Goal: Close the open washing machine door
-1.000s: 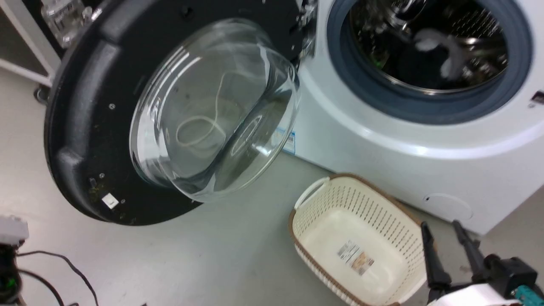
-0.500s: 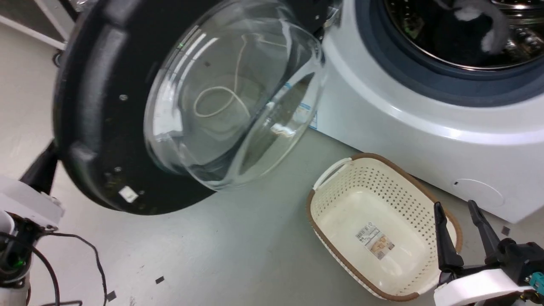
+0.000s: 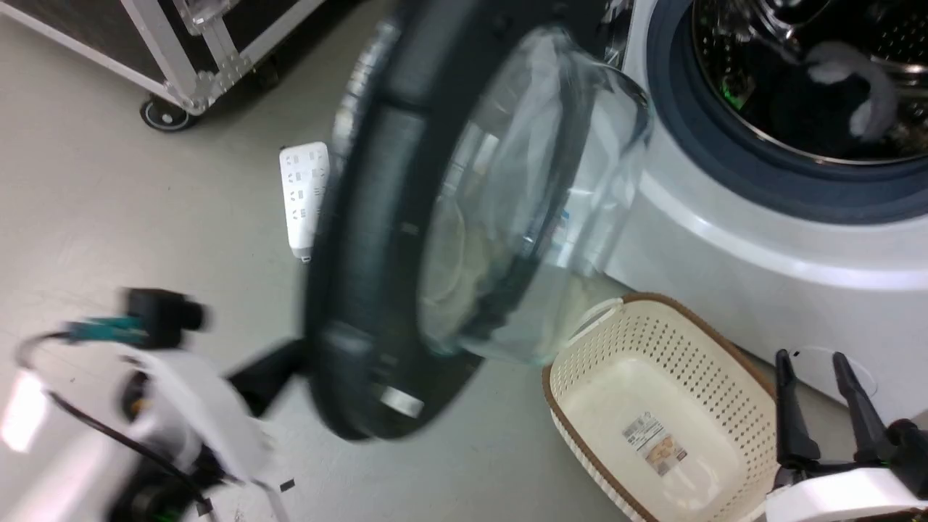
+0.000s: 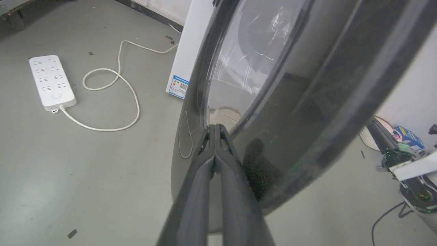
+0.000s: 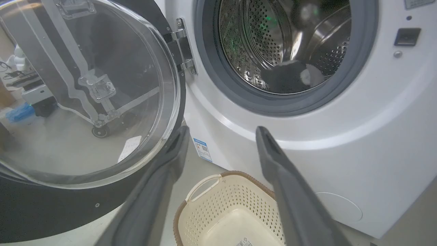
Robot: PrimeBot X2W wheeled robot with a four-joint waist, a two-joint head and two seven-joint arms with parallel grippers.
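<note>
Head view: washing machine door blurred, nearly edge-on, just left of washing machine; my left tool at door's outer face; right tool spread wide, empty, by basket.
L wrist: left tool's fingers pressed together, holding nothing; tips on door.
R wrist: door open, hinged beside drum.

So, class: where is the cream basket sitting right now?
In the head view, the cream basket sits on the floor at lower right, before the washing machine, between the door and the right gripper.
</note>
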